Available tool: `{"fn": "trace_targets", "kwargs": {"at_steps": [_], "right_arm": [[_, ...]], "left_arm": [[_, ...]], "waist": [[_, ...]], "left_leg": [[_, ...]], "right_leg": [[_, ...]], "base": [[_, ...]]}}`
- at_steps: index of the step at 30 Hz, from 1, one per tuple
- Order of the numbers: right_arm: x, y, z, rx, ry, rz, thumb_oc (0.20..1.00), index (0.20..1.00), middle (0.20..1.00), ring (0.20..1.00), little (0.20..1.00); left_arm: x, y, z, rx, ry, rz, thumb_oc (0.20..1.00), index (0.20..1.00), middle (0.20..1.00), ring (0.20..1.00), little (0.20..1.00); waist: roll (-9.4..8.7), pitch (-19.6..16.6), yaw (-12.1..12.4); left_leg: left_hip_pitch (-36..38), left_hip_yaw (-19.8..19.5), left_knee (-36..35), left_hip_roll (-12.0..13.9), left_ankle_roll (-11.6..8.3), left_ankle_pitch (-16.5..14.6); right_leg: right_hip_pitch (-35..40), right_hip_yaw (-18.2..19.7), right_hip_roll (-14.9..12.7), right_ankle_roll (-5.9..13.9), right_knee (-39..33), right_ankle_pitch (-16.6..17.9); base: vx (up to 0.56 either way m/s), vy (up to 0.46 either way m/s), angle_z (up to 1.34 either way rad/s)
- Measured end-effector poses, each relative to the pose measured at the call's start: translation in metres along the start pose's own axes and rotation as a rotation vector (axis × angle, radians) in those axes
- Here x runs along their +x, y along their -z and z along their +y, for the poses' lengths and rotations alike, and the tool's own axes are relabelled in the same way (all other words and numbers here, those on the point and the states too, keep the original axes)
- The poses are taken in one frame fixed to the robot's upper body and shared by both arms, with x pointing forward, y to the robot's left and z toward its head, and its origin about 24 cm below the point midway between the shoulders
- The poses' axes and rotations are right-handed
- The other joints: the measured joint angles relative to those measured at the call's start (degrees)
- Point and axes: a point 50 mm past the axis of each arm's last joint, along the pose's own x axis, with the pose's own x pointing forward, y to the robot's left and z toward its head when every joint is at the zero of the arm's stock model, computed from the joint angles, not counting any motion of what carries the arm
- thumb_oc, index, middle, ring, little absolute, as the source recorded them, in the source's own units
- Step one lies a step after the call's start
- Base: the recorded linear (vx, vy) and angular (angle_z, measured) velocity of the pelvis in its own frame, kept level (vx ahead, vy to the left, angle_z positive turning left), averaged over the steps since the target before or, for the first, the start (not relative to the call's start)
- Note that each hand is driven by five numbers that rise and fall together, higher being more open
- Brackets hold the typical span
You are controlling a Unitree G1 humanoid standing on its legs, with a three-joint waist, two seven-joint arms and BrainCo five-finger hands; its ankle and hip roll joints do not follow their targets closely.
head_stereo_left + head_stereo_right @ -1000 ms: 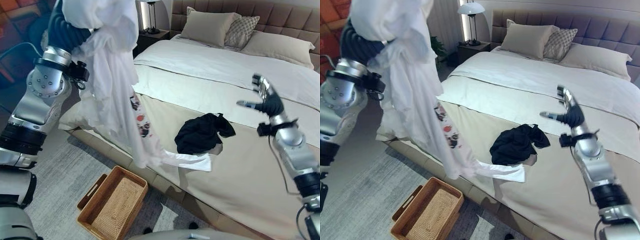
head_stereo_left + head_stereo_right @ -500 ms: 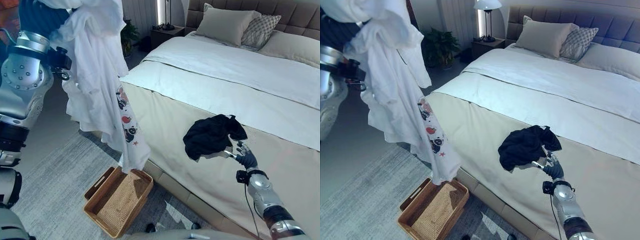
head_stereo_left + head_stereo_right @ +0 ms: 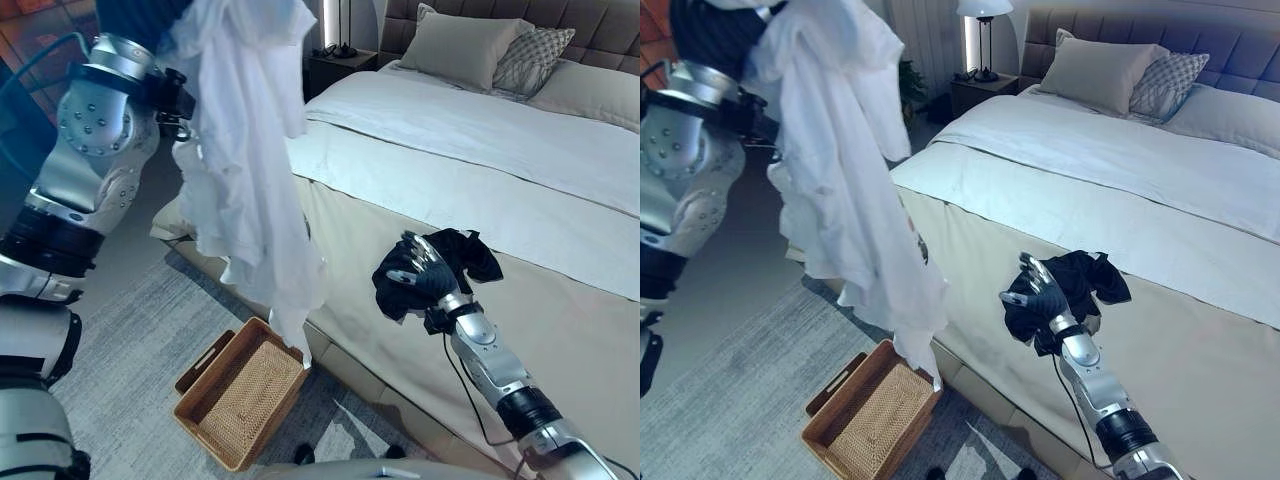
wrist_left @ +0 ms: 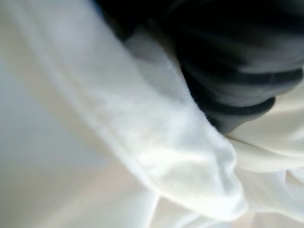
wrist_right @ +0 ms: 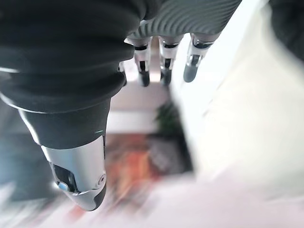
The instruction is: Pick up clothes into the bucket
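A: The white garment (image 3: 250, 170) hangs lengthwise from the raised left arm, its long axis vertical, hem tip just above the wicker basket's (image 3: 196, 424) right edge on the floor.

B: Left hand's grip?

A: Buried in cloth; it holds the garment. It could slide outside the basket.

B: Right hand (image 3: 1038, 291)?

A: Fingers spread, holding nothing, at the black garment (image 3: 1088, 278) on the bed (image 3: 560, 180).

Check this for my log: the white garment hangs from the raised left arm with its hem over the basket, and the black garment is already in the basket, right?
Not quite: the black garment lies on the bed, as both eye views show. The rest stands.
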Motion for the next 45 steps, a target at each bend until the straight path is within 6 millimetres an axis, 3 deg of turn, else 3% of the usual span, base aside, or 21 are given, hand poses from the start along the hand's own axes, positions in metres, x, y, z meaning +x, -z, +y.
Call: {"fn": "trace_targets", "kwargs": {"at_steps": [5,7,11,18,26,32,39,45], "right_arm": [[0.012,-0.05,0.035,0.044,-0.343,-0.159,1.0,1.0,1.0,1.0,1.0],[0.016,-0.057,0.036,0.039,-0.373,-0.176,1.0,1.0,1.0,1.0,1.0],[0.019,-0.061,0.035,0.021,-0.383,-0.176,1.0,1.0,1.0,1.0,1.0],[0.024,-0.049,0.051,0.008,-0.454,-0.102,1.0,1.0,1.0,1.0,1.0],[0.026,-0.052,0.069,0.009,-0.54,-0.11,1.0,1.0,1.0,1.0,1.0],[0.019,-0.052,0.061,0.008,-0.527,-0.103,1.0,1.0,1.0,1.0,1.0],[-0.009,-0.043,0.012,0.055,-0.326,-0.076,1.0,1.0,1.0,1.0,1.0],[-0.015,-0.034,0.016,0.056,-0.311,-0.057,1.0,1.0,1.0,1.0,1.0]], "left_arm": [[0.008,0.005,-0.027,-0.052,0.125,0.019,0.2,0.2,0.2,0.2,0.2],[0.008,0.006,-0.032,-0.077,0.147,0.026,0.2,0.2,0.2,0.2,0.2],[0.008,0.006,-0.045,-0.18,0.188,0.027,0.2,0.2,0.2,0.2,0.2],[0.011,0.005,-0.088,-0.376,0.323,0.058,0.2,0.2,0.2,0.2,0.2],[0.013,0.006,-0.108,-0.547,0.32,0.07,0.2,0.2,0.2,0.2,0.2],[0.015,0.005,-0.103,-0.528,0.306,0.066,0.2,0.2,0.2,0.2,0.2],[0.015,0.004,-0.101,-0.523,0.304,0.064,0.2,0.2,0.2,0.2,0.2],[0.017,0.0,-0.118,-0.588,0.328,0.044,0.2,0.2,0.2,0.2,0.2]], "waist": [[0.01,0.01,0.17],[0.01,0.01,0.12],[0.0,0.01,0.14],[-0.02,0.01,0.06],[-0.04,0.02,0.14],[-0.06,0.02,-0.38],[-0.13,0.01,-2.21],[-0.07,0.0,-4.33]], "left_leg": [[0.01,-0.02,0.0,-0.06,0.0,0.01],[0.0,-0.04,0.0,-0.07,0.0,0.01],[0.02,-0.09,0.0,-0.06,0.0,0.01],[-0.01,-0.73,0.0,-0.06,0.01,0.02],[-0.07,-1.41,0.0,-0.15,0.02,0.06],[-0.08,-1.5,0.0,-0.22,0.01,0.05],[0.04,-1.57,-0.01,-0.46,-0.01,0.02],[0.11,-1.54,-0.01,-0.36,0.0,0.04]], "right_leg": [[0.05,-0.05,0.1,0.0,0.0,0.0],[0.05,-0.07,0.1,0.0,0.0,0.0],[0.09,-0.09,0.1,0.01,0.0,-0.01],[0.28,-0.58,0.15,0.02,0.0,-0.02],[0.48,-0.83,0.15,0.29,0.0,-0.25],[0.55,-0.98,0.05,0.41,0.0,-0.34],[0.88,-1.43,-0.31,0.65,-0.01,-0.52],[0.93,-1.42,-0.2,0.66,0.0,-0.52]], "base": [[0.0,0.0,0.0],[0.0,0.0,0.0],[0.0,0.0,0.0],[0.0,-0.007,0.02],[-0.01,-0.008,0.03],[0.0,-0.001,0.01],[0.0,0.003,0.02],[0.0,0.0,0.0]]}}
